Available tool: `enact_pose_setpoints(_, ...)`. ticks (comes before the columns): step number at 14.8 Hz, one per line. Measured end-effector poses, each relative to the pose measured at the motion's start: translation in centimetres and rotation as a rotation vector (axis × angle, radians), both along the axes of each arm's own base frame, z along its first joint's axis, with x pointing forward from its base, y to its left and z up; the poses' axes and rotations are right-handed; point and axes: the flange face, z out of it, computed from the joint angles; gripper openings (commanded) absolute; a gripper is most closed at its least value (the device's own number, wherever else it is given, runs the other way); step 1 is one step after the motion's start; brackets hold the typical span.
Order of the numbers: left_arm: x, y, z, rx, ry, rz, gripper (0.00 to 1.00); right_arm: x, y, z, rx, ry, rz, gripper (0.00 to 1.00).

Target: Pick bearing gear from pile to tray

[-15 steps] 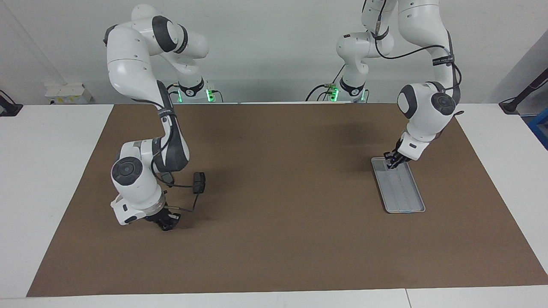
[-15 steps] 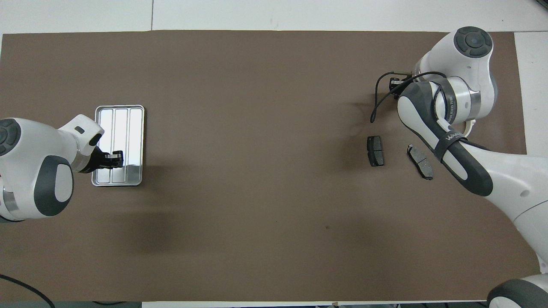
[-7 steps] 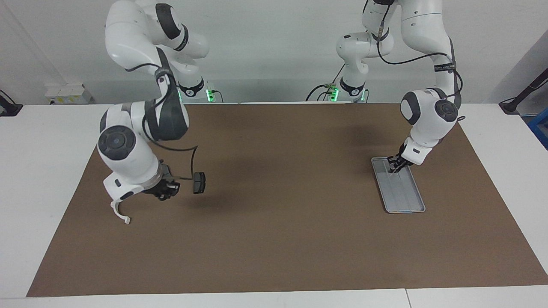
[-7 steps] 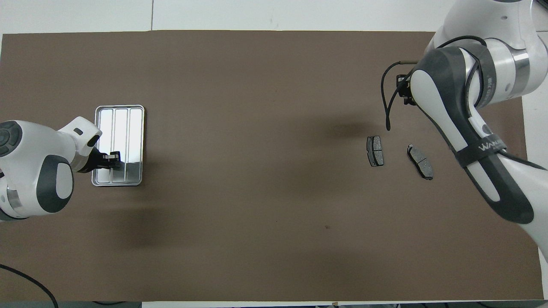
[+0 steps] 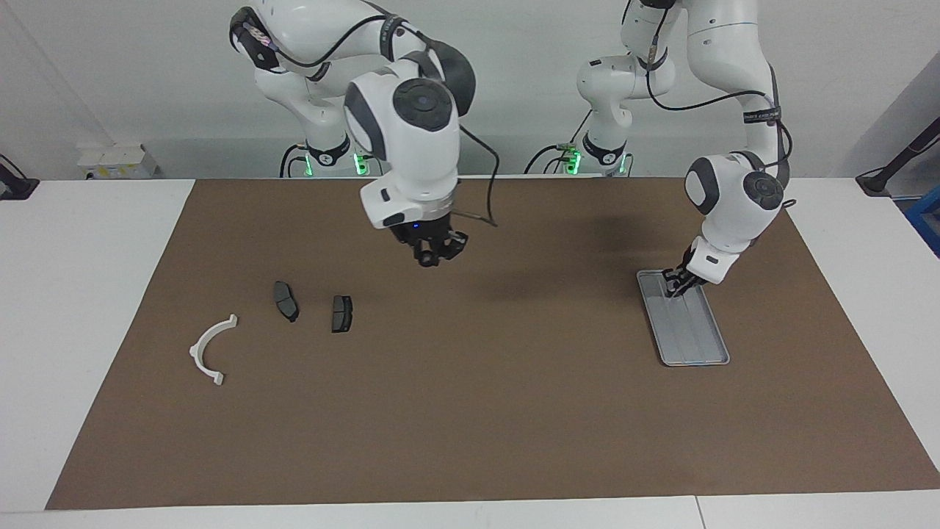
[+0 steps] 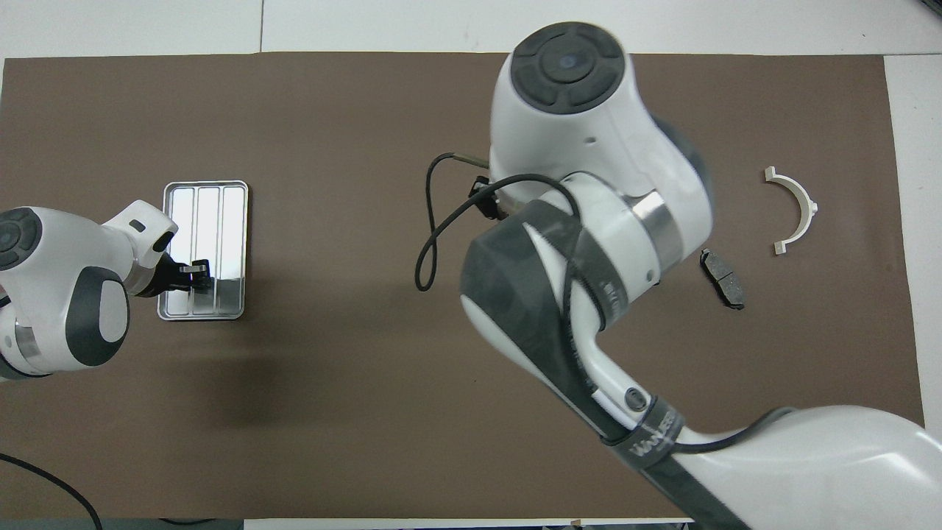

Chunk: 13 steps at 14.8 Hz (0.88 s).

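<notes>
Right arm has swung up from the pile to mid-table since a second ago; left arm stays at the tray.

Facing view: the right gripper (image 5: pixel 438 256) hangs raised over the brown mat (image 5: pixel 477 411), and I cannot tell whether it is clenched or carrying anything. Left of it lie the white half-ring bracket (image 5: pixel 208 350) and two dark pads (image 5: pixel 286 300) (image 5: pixel 341 313). The left gripper (image 5: pixel 673 283) dips into the robot-side end of the tray (image 5: pixel 711 353); its state is unclear too.
Overhead view: the right arm covers one pad; the other (image 6: pixel 722 278) and the bracket (image 6: pixel 794 209) show.
</notes>
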Motion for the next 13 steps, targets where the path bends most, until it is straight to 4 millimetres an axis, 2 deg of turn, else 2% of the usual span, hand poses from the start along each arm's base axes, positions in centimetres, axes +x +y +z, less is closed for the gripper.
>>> enact_pose_setpoints(2, 0.0, 0.0, 0.0, 0.0, 0.0, 0.006, 0.79, -1.2, 3.7, -1.2, 0.029, -0.024, -0.06, 0.0)
enact_pose_setpoints(4, 0.1, 0.0, 0.1, 0.0, -0.001, 0.027, 0.8, -1.4, 5.9, -3.9, 0.052, -0.034, -0.097, 0.0)
enact_pose_setpoints(6, 0.5, -0.5, 1.0, 0.001, -0.002, 0.052, 0.88, -2.0, 8.4, -8.3, 0.04, -0.047, -0.116, 0.0)
enact_pose_setpoints(9, 1.4, -2.6, 2.8, 0.0, -0.004, 0.077, 0.94, -2.7, 12.5, -16.9, 0.026, -0.088, -0.14, 0.0)
enact_pose_setpoints(11, 1.5, -4.0, 3.0, 0.001, -0.003, 0.086, 0.98, -2.3, 12.9, -20.7, 0.035, -0.081, -0.145, 0.0)
enact_pose_setpoints(13, 1.4, -5.0, 3.0, 0.002, -0.001, 0.099, 1.0, -1.4, 12.5, -22.3, 0.053, -0.09, -0.162, 0.0)
